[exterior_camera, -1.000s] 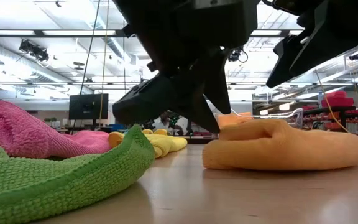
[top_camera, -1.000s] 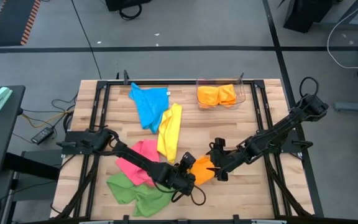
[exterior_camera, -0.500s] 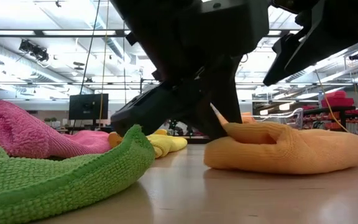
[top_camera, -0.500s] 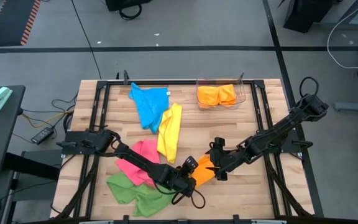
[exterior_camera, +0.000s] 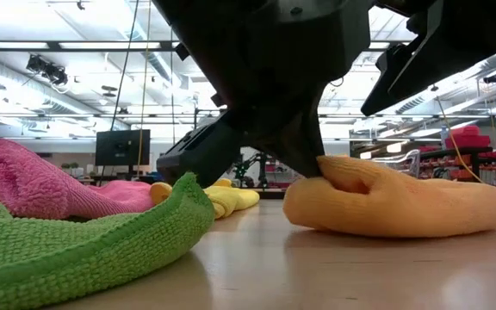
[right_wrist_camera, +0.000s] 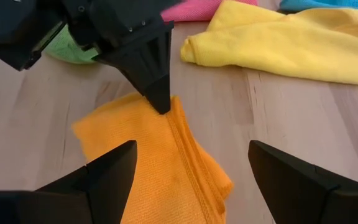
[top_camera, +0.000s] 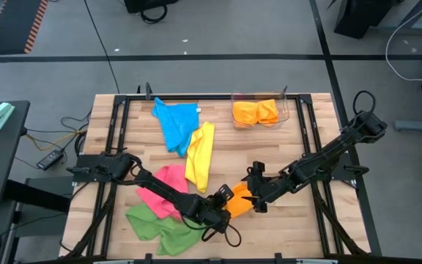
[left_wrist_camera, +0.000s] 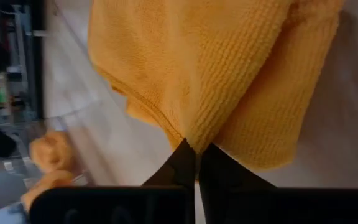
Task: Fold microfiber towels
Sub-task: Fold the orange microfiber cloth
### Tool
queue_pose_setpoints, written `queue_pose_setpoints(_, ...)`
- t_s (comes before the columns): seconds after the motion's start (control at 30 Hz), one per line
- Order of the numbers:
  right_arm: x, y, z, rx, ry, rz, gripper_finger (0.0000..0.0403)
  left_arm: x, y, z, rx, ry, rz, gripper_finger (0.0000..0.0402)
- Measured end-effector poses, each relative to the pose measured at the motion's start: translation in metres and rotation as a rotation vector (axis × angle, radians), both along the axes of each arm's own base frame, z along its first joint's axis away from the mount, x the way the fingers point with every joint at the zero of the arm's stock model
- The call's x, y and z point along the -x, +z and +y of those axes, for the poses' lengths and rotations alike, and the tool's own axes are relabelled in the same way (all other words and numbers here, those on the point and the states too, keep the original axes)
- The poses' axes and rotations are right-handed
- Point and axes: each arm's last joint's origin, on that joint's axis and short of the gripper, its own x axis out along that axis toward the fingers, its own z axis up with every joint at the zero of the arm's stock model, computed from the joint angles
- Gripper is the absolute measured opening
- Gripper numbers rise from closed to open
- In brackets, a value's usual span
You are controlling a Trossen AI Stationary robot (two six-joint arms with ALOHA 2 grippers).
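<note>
The left tool is low on the wooden counter, near the front middle. Its two dark fingers are pressed together, and they pinch the edge of an orange towel. The towel lies folded on the counter. In the low view the left tool bites into the towel's side.

The right tool hangs just over the same orange towel from the other side. Its fingers stand wide apart and hold nothing.

A green towel lies crumpled at the front left. A pink towel lies touching it, just behind. A yellow towel lies in a long strip in the middle. A blue towel lies at the back, and the yellow one rests on its edge.

A clear plastic bin stands at the back right. Folded orange towels lie inside it.
</note>
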Motion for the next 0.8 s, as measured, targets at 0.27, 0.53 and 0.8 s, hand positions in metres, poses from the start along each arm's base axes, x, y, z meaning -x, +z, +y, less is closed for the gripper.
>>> queue_pose_setpoints(0.27, -0.001, 0.001, 0.0, 0.002, 0.006, -0.007, 0.0316, 0.003, 0.001, -0.004, -0.136, -0.052, 0.019, 0.0062)
queue_pose_setpoints(0.53, -0.001, 0.001, 0.001, 0.002, 0.009, -0.013, 0.0316, 0.005, 0.004, -0.013, -0.223, -0.121, 0.024, 0.0054)
queue_pose_setpoints(0.8, -0.001, 0.001, 0.001, 0.009, 0.016, -0.011, 0.0316, 0.006, 0.012, -0.033, -0.059, -0.084, -0.1, 0.0022)
